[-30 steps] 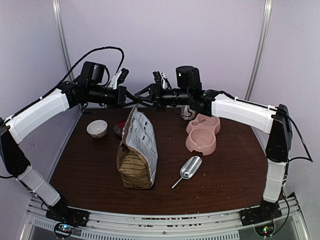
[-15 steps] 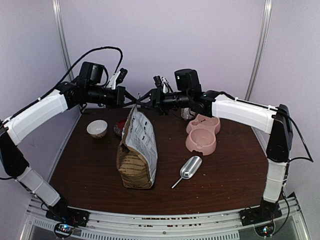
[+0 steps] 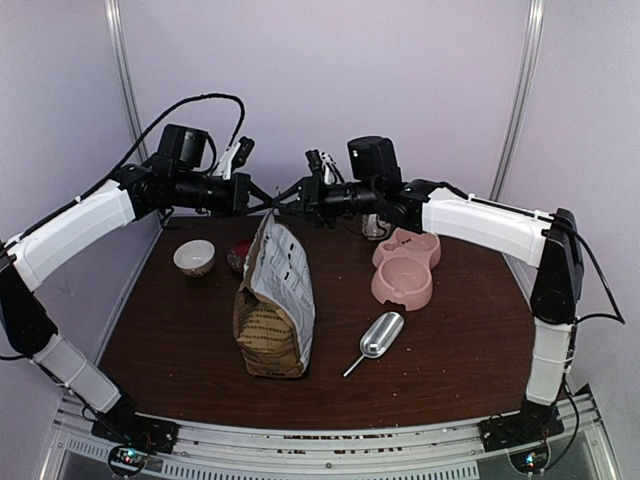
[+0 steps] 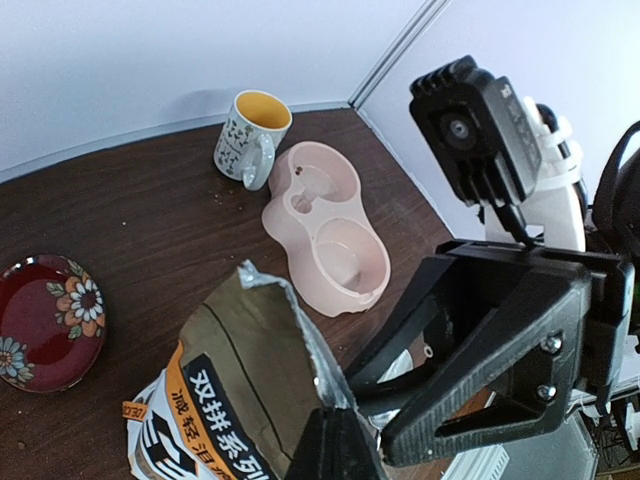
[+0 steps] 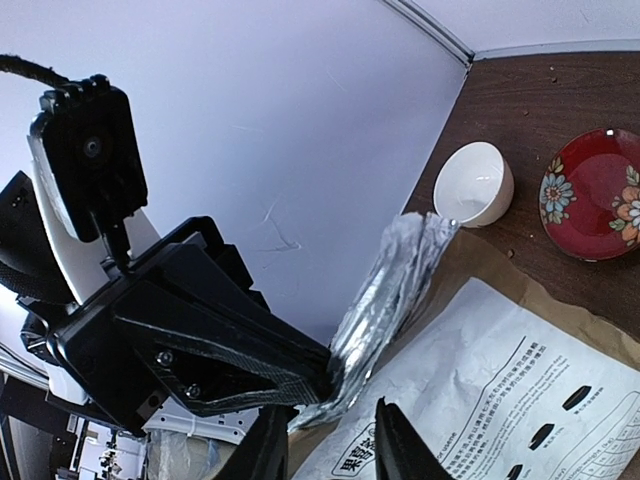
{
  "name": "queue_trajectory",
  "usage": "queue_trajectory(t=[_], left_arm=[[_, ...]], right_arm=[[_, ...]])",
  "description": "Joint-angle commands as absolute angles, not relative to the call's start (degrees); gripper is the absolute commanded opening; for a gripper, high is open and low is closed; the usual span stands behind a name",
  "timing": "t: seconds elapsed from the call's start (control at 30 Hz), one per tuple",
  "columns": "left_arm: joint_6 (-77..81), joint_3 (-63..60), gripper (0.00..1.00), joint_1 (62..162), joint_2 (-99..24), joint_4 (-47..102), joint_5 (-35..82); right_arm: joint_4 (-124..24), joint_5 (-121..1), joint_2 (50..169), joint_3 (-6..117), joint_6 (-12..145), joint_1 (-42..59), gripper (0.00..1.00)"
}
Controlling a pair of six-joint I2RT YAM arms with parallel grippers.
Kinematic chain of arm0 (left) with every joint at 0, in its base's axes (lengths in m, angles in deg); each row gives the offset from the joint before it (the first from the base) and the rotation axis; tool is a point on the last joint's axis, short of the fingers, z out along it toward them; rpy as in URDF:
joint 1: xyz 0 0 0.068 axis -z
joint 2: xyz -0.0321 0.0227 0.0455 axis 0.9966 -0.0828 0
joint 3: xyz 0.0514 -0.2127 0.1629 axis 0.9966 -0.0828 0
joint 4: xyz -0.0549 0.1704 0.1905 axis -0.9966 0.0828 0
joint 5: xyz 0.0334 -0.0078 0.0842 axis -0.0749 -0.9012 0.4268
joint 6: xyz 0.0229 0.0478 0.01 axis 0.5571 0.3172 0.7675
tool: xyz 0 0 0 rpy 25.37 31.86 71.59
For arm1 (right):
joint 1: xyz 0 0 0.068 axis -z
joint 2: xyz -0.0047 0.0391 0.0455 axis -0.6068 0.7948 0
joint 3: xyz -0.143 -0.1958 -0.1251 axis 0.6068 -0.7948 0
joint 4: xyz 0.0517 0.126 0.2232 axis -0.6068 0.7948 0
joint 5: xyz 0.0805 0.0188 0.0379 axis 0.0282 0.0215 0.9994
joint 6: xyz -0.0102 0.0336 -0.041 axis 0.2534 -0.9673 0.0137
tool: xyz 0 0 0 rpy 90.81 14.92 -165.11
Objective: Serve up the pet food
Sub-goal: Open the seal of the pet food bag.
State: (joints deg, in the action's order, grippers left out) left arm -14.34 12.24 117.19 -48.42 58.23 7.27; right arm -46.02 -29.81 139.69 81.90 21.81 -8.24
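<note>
Sliding a bit left since a second ago, the right gripper [image 5: 330,410] has its two fingers apart, one on each side of the top of the pet food bag [image 3: 275,320]. Nearest the front lies a shiny scoop [image 3: 378,338], just beside the bag, which stands up in the middle of the brown table [image 3: 450,350] with no food showing. Farther back sit a pink double bowl [image 3: 400,297], a white bowl [image 3: 194,257], a red saucer [image 4: 45,320] and a mug [image 4: 250,135], and the left gripper [image 5: 322,377] pinches the bag's silver top edge tight.
</note>
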Motion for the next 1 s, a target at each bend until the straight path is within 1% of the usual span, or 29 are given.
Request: queue_trajectory(t=[0.0,0.17,0.37,0.43,0.7,0.8,0.9,0.97], left_arm=[[-14.58,10.70,0.00,117.42,-47.50,61.33,7.56],[-14.54,10.71,0.00,117.43,-47.46,61.33,7.60],[-14.71,10.84,0.00,117.46,-47.71,61.34,7.68],[-14.76,10.88,0.00,117.48,-47.71,61.34,7.72],[-14.64,11.19,0.00,117.44,-46.74,61.84,9.69],[-13.93,11.78,0.18,117.44,-46.78,62.68,9.78],[-13.50,12.36,0.29,117.45,-46.76,63.17,9.00],[-13.25,12.46,0.34,117.42,-46.64,63.18,8.60]], right_arm=[[-47.15,-29.46,141.02,83.65,21.73,-8.18,0.28],[-47.93,-28.62,141.37,83.24,21.65,-8.27,0.20],[-49.97,-27.71,141.22,82.54,21.51,-8.26,0.03],[-50.42,-27.44,141.26,82.32,21.76,-8.30,0.00],[-48.56,-27.23,140.97,82.03,25.50,-8.26,0.00],[-47.65,-27.23,140.86,82.03,27.30,-8.17,0.00],[-47.44,-27.24,140.86,81.94,27.96,-8.20,0.00],[-47.59,-27.15,140.85,81.87,28.28,-8.22,0.00]])
